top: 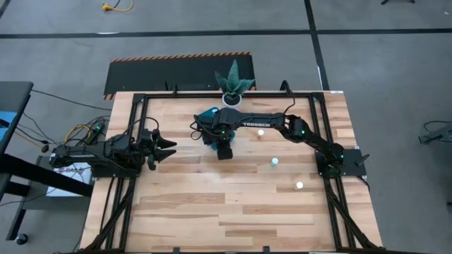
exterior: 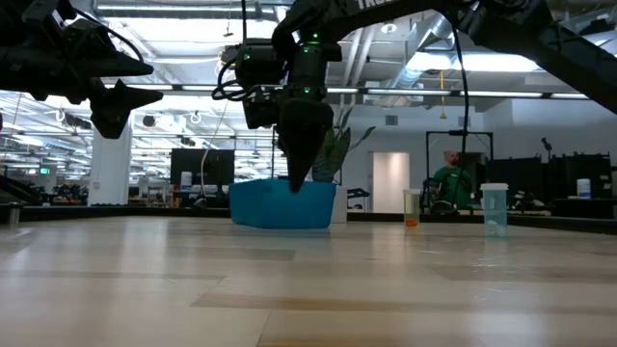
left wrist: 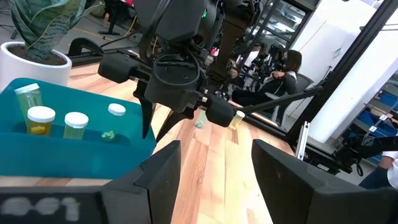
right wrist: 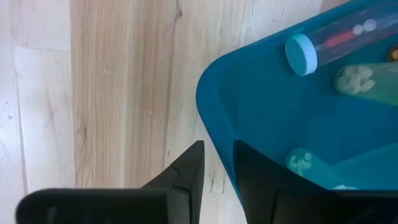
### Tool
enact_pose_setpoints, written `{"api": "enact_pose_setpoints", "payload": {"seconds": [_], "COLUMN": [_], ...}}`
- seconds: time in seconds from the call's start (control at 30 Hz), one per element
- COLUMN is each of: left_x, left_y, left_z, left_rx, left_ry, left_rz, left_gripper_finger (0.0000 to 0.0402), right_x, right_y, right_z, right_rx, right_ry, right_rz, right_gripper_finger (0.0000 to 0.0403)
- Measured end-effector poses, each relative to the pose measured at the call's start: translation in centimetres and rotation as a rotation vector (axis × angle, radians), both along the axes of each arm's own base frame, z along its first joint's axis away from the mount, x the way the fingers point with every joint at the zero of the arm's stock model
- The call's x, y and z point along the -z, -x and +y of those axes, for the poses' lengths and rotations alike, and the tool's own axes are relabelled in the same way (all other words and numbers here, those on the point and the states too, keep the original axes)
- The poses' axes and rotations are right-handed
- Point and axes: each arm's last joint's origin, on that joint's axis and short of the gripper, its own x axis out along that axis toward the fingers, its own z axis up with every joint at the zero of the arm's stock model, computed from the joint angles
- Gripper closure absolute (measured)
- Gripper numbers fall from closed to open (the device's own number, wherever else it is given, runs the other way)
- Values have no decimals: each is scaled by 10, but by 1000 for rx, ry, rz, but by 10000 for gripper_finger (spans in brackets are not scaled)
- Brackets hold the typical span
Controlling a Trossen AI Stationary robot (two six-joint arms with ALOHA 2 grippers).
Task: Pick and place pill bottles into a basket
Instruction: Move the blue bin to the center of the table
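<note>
While the left gripper [top: 171, 148] waits near the tabletop's left edge with its fingers spread apart and nothing between them, the high view shows the right gripper [top: 224, 152] reaching across from the right edge to hang at the near side of the teal basket [top: 207, 113], which sits close to the far edge beside a potted plant [top: 234, 83]. Three pill bottles [top: 274, 162] stand loose on the right half of the tabletop (one of them well toward the near edge). From the low view, the right gripper points straight down in front of the basket's wall, clear of the wood, its fingers drawn to a narrow tip; two bottles stand off to the right, and a person in green [exterior: 449, 183] sits far behind. Looking from the left wrist, the basket holds several white-capped bottles [left wrist: 40, 119], some upright. Through the right wrist camera, the right fingers [right wrist: 186, 171] sit nearly together with only a thin gap and nothing clamped, just over the basket's rounded corner, where a blue-capped tube [right wrist: 323, 42] lies on its side.
</note>
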Motion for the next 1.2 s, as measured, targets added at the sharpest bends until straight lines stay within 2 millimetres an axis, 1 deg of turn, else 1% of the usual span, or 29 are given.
{"api": "enact_pose_setpoints", "payload": {"seconds": [0.27,0.77,1.0,1.2], "left_x": [0,0,0,0], "left_y": [0,0,0,0], "left_z": [0,0,0,0], "left_rx": [0,-1,0,0], "left_ry": [0,0,0,0], "left_rz": [0,0,0,0], "left_gripper_finger": [216,216,216,216], "right_x": [0,0,0,0], "right_y": [0,1,2,1], "right_z": [0,1,9,20], "right_rx": [1,-2,-9,10], "right_ry": [0,-5,-18,-53], "right_rz": [0,8,28,32], "right_gripper_finger": [329,372,382,382]}}
